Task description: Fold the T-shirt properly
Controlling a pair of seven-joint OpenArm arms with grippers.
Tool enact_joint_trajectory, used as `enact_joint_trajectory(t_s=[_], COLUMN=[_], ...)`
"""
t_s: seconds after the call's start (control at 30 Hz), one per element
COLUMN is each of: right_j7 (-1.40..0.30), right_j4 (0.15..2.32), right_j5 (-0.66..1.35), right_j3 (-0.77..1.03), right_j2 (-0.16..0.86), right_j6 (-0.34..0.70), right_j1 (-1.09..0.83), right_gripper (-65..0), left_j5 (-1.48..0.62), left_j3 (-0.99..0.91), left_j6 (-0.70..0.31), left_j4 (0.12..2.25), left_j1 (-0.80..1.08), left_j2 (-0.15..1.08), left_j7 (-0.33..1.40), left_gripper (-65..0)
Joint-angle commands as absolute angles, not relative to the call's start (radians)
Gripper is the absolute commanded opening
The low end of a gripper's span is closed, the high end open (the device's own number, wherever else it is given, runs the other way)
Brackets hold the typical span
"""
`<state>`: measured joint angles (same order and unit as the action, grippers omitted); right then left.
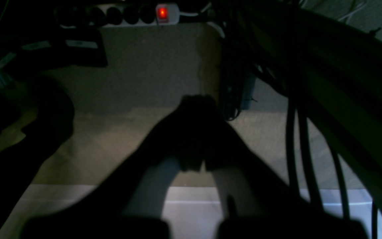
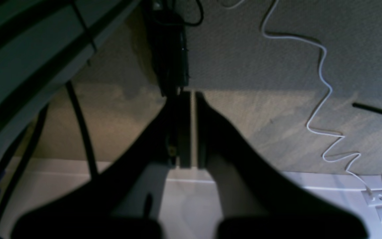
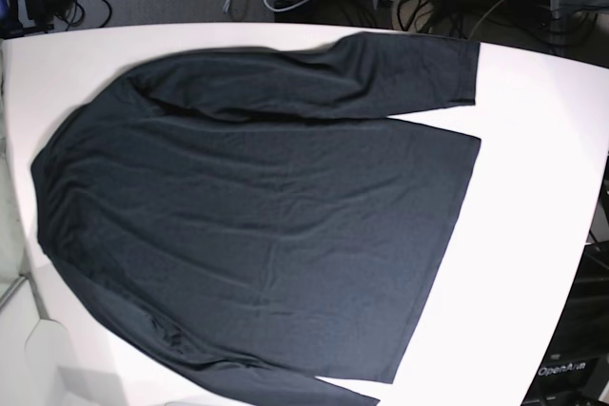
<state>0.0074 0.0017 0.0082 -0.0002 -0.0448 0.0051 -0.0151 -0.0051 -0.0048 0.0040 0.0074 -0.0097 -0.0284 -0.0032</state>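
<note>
The surface is white and broad, with tangled cables and equipment along its far edge; the wrist views look down past the surface edge to a grey carpeted floor, where a power strip shows a lit red switch and a white cable snakes across the carpet.

The T-shirt lies spread flat across most of the surface, collar end toward the left, hem toward the right; one sleeve lies along the far side, its cuff near the right; the other runs along the near edge and is partly cut off by the frame; shallow wrinkles cross the body; no fold is yet made.

Both grippers appear at the top of the base view; both hang off the surface, well apart from the garment. The left gripper has its fingers clenched together, holding nothing; the right gripper is likewise closed on nothing, only a thin slit showing between the fingers.

Assessment: the fabric looks thin, soft and light; it should drape and bunch readily and may drag on the surface rather than slide cleanly. Sound hold points appear to be the far sleeve's cuff and the hem corners on the right, pinched at the edge.
</note>
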Motion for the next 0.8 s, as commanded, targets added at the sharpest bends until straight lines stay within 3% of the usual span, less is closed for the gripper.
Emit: enact_joint_trajectory(t_s=[0.0, 0.77], right_j7=[0.002, 0.002], right_j4=[0.0, 0.0], right_j5=[0.013, 0.013], right_j3=[0.002, 0.002], right_j2=[-0.048, -0.047], right_j6=[-0.005, -0.005], right_j1=[-0.021, -0.028], right_gripper=[-65.0, -65.0], left_j5=[-0.007, -0.007], left_j3=[-0.005, -0.005], left_j6=[0.004, 0.004], left_j4=[0.01, 0.004], left_j1=[-0.013, -0.01], left_j2=[-0.031, -0.031], left_j7=[-0.004, -0.001], left_gripper=[-64.6, -64.6])
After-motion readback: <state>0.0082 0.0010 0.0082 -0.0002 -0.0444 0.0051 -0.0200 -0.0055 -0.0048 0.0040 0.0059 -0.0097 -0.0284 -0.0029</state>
